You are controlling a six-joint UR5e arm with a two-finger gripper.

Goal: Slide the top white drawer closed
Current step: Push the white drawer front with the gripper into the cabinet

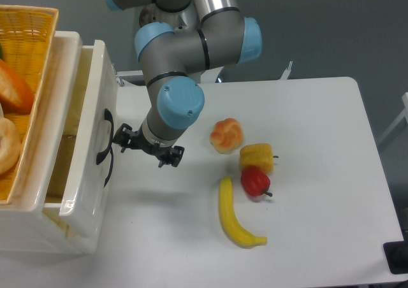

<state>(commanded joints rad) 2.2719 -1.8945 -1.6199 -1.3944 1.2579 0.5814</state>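
The top white drawer (pixel 88 141) stands at the left of the table, pulled out only a little, its dark curved handle (pixel 102 149) facing right. My gripper (pixel 145 149) hangs just right of that front, with one of its black fingers (pixel 121 139) touching or almost touching the handle. Its fingers are spread open and hold nothing. A brownish thing (pixel 60 173) shows as a thin strip inside the drawer.
A yellow woven basket (pixel 29 33) with bread-like items sits on top of the drawer unit. On the table to the right lie an orange bun (pixel 226 135), a yellow piece (pixel 257 157), a red pepper (pixel 255 181) and a banana (pixel 233 215).
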